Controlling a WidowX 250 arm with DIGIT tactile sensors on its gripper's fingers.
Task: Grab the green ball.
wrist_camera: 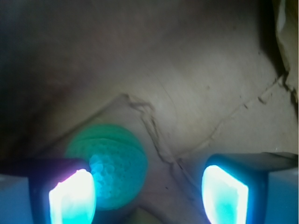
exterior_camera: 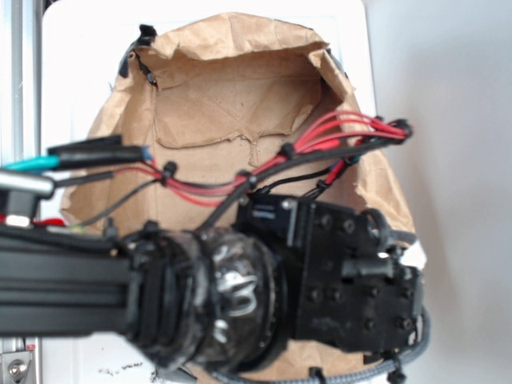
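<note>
Seen from the wrist, the claw (wrist_camera: 148, 196) stands wide, holding nothing, its two glowing fingers (wrist_camera: 72, 198) well apart. The green ball (wrist_camera: 114, 163) lies on creased brown paper (wrist_camera: 187, 93), just beside the left-hand finger, partly behind it. In the exterior view the black arm (exterior_camera: 240, 288) and red and black cables (exterior_camera: 320, 140) cover the paper bag (exterior_camera: 232, 104). No writing is readable.
</note>
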